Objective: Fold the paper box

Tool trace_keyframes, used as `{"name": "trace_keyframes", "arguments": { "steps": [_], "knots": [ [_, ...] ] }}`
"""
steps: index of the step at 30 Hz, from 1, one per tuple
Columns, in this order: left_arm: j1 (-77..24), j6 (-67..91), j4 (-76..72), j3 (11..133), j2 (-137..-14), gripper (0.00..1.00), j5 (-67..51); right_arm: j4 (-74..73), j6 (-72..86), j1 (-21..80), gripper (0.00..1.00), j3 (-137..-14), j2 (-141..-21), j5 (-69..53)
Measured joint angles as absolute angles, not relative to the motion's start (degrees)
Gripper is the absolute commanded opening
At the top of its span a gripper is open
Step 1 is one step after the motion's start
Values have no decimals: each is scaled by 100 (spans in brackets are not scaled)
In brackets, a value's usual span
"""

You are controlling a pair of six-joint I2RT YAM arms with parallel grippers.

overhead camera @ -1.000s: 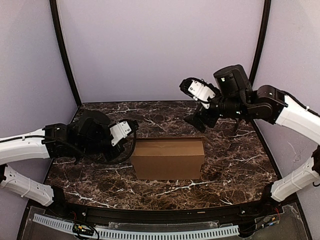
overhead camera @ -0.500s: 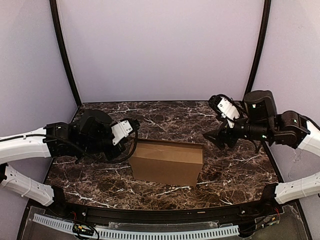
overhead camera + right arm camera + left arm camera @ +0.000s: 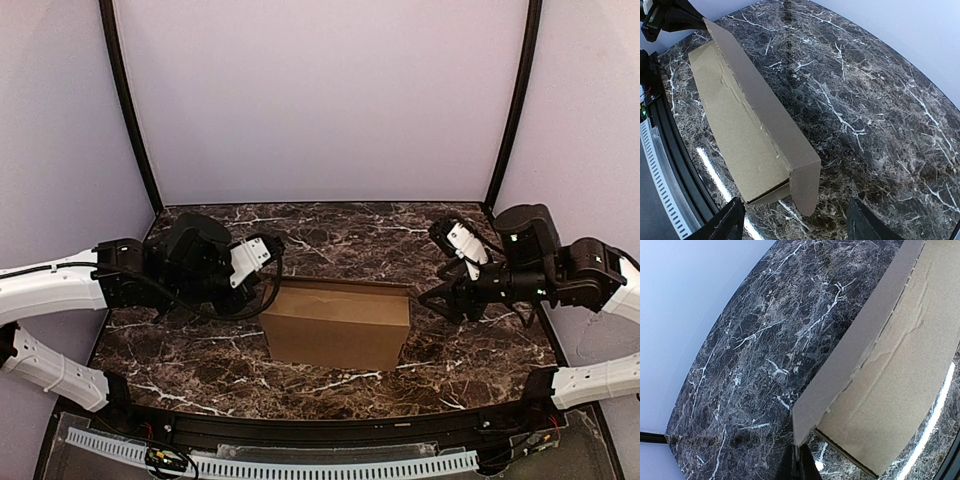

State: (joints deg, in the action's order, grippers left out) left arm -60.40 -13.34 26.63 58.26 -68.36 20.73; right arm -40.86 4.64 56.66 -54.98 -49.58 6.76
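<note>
The paper box (image 3: 335, 325) lies flat in the middle of the dark marble surface (image 3: 470, 350), its long side running along the near edge. The left pincer (image 3: 797, 462) is clenched, its tips at the box's far left corner; whether they pinch the cardboard cannot be told. The right pincer (image 3: 438, 300) is released, fingers spread wide, just off the box's right end and apart from it.

One paper box (image 3: 337, 325), one marble table (image 3: 330, 235), and two claws: the left claw (image 3: 796, 463) and the right claw (image 3: 796, 223).
</note>
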Motion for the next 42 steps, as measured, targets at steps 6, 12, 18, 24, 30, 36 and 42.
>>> {"name": "trace_keyframes", "arguments": {
  "steps": [6, 12, 18, 24, 30, 36, 42],
  "knots": [
    [-6040, -1304, 2696, 5902, -6901, 1, 2032, -4136, 637, 5666, 57, -5398, -5122, 672],
    [-6040, -1293, 2711, 5911, -6906, 1, 2012, -4156, 733, 5666, 41, -5398, -5474, 784],
    [-6040, -1275, 2755, 5942, -6912, 1, 1951, -4165, 805, 5664, 20, -5400, -5601, 854],
    [-6040, -1157, 2888, 6077, -6976, 1, 1824, -4163, 843, 5662, 6, -5415, -5675, 860],
    [-6040, -998, 3033, 6215, -7063, 1, 1739, -4195, 895, 5658, 0, -5502, -5697, 952],
    [-6034, -746, 3301, 6497, -7264, 1, 1710, -4346, 974, 5649, 0, -5662, -5826, 1024],
    [-6020, -360, 3673, 6879, -7516, 1, 1612, -4504, 1129, 5618, 0, -5798, -5931, 1041]
  ]
}}
